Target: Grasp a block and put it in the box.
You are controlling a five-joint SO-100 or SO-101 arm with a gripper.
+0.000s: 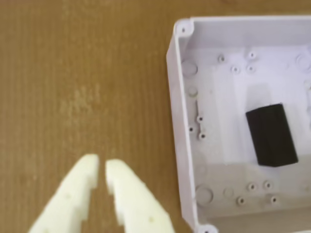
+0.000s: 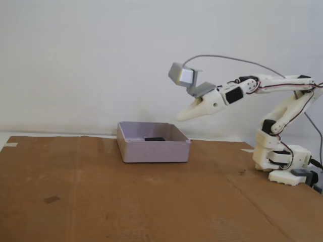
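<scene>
Claw (image 1: 102, 167) empty, fingers nearly pressed together, raised clear beside the box (image 1: 176, 121). Black block (image 1: 271, 135) lies inside; I risk clipping the box's wall if I swing low.

I find no legible text, label, brand, number or sign in either view. The box (image 1: 181, 121) shows only plain moulded plastic, and the block (image 1: 271, 135) carries no marking that I can read.
</scene>
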